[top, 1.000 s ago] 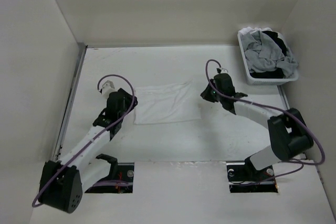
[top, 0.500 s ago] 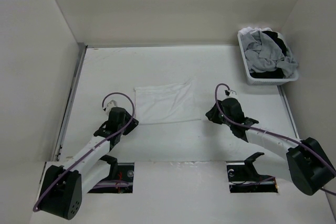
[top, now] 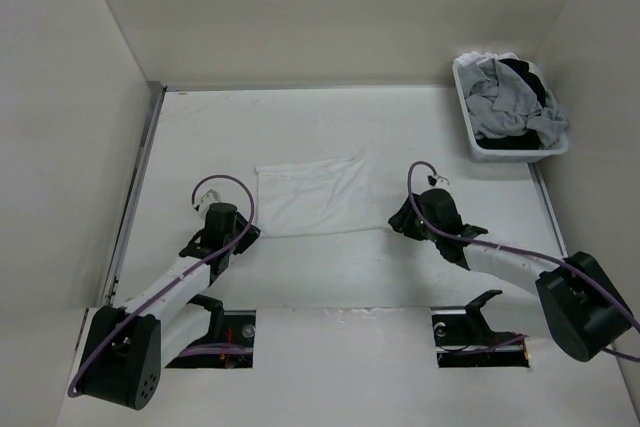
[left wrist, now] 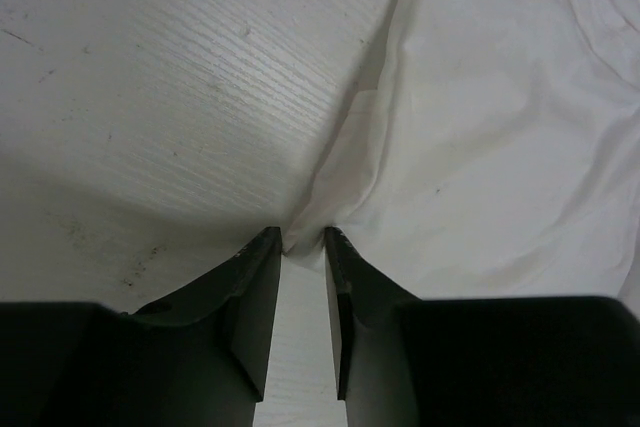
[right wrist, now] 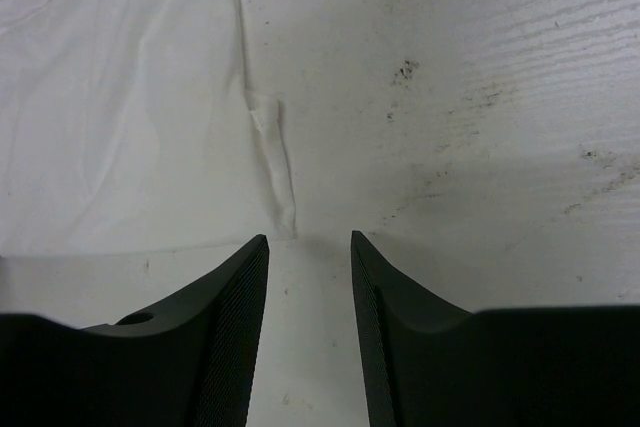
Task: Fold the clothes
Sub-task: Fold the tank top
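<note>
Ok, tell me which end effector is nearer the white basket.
Right. The right end effector sits by the white garment's near right corner, the basket beyond it; the left end effector is across the garment, at its near left corner.

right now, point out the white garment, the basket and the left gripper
white garment (top: 315,197): top external view, middle of the spread cloth
basket (top: 512,154): top external view, its near wall
left gripper (left wrist: 299,237): left wrist view, midway between its fingertips
</note>
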`<state>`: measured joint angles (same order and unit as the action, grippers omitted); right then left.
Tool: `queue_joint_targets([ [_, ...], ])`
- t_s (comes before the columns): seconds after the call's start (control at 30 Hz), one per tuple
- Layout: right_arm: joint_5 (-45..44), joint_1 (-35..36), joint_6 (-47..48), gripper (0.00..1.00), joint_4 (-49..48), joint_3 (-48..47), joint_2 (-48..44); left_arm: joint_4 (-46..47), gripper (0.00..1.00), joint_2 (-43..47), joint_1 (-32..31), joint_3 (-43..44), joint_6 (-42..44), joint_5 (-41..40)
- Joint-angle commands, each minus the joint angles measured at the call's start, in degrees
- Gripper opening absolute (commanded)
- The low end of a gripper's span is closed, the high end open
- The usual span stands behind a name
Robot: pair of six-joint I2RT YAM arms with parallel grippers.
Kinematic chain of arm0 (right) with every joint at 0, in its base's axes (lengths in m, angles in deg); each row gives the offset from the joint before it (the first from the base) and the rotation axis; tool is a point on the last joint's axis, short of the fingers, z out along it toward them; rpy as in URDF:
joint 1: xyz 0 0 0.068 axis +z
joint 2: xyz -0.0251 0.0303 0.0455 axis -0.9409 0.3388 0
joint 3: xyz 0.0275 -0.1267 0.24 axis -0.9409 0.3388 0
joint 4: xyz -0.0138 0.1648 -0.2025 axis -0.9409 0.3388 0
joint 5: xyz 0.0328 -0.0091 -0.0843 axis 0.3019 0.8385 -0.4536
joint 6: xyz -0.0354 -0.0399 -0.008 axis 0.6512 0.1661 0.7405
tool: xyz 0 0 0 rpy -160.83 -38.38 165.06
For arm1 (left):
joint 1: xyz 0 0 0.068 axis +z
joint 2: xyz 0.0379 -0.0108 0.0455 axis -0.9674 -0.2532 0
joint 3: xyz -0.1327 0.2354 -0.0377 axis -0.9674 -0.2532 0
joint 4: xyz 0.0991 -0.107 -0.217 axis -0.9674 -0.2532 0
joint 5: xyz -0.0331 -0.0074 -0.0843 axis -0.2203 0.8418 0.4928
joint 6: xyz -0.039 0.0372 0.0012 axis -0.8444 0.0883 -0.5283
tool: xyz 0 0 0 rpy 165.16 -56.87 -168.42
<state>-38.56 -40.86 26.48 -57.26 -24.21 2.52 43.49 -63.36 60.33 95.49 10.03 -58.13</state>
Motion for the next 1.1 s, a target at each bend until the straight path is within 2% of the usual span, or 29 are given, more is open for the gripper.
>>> queue_joint_targets([
  [0.0, 0.97, 0.32, -0.7, 0.44, -2.9, -0.76, 2.47, 0.39, 0.21, -0.83, 0.72, -0.84, 0.89, 0.6],
  [0.33, 5.72, 0.67, -1.58, 0.42, -7.3, -1.29, 6.6, 0.13, 0.13, -0.92, 1.07, -0.57, 1.24, 0.86],
  [0.53, 6.51, 0.67, -2.02, 0.36, -8.27, -1.12, 7.67, -0.22, 0.11, 0.4, 1.25, -0.75, 1.42, 0.86],
  [0.8, 9.85, -0.03, -2.2, 0.35, -11.25, -1.29, 10.83, -0.05, 0.1, 0.93, 1.34, -1.19, 1.42, 1.48],
  [0.93, 9.85, -0.3, -2.55, 0.28, -12.22, -1.38, 11.44, -0.22, 0.09, 1.19, 1.34, -1.19, 1.42, 1.48],
  [1.07, 9.85, -0.38, -2.55, 0.16, -12.48, -2.08, 12.41, -0.22, 0.09, 1.45, 1.34, -1.1, 1.42, 1.48],
])
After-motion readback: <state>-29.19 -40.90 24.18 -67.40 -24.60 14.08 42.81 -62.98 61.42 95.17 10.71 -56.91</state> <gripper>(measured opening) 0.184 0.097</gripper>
